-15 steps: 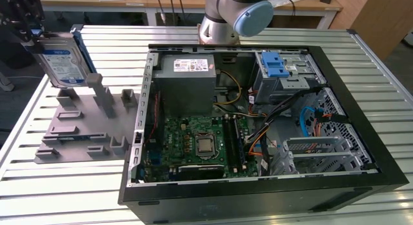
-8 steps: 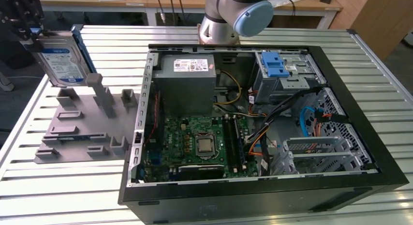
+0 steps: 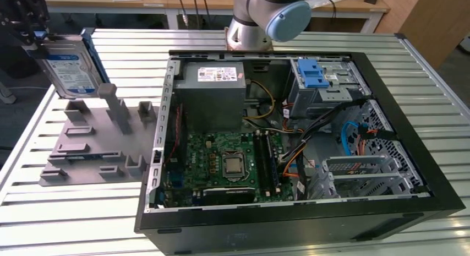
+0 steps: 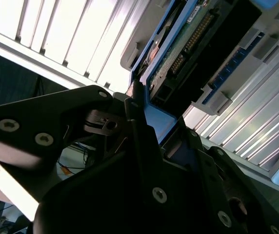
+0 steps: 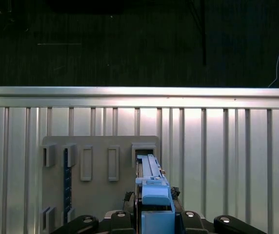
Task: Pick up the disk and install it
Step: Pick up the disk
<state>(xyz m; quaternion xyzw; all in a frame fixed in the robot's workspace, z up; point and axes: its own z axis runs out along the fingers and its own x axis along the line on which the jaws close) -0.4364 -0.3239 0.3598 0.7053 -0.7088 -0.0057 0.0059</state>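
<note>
The disk (image 3: 71, 71) stands on edge at the exterior view's left, its blue-and-white label facing the camera and its blue carrier frame running along its sides. The hand (image 3: 33, 40) is closed on the disk's upper end and grips it there. In the first wrist view the carrier's blue edge (image 5: 152, 187) sits between the black fingers (image 5: 193, 222) of the hand (image 5: 154, 214). In the second wrist view the disk's circuit-board side (image 4: 183, 48) shows just past the hand's dark body (image 4: 144, 126).

The disk hangs over a grey fixture plate (image 3: 81, 151) with raised posts and slots. One post stands in front of the disk's lower corner, so I cannot tell whether that corner is touching the plate or just above it. In the first wrist view the far end of the disk lines up with one slot of the plate (image 5: 100, 195).

The plate lies flat on the slatted metal desk (image 3: 74, 217). Just beside it, toward the exterior view's right, an open computer case (image 3: 294, 228) lies on its side. Inside it are a grey metal box (image 3: 213, 96) with a small white sticker, a green motherboard (image 3: 213, 162) and a drive cage with an upright blue latch piece (image 3: 314, 74). The disk is well apart from that cage. The arm's base (image 3: 261, 19) rises behind the case.
</note>
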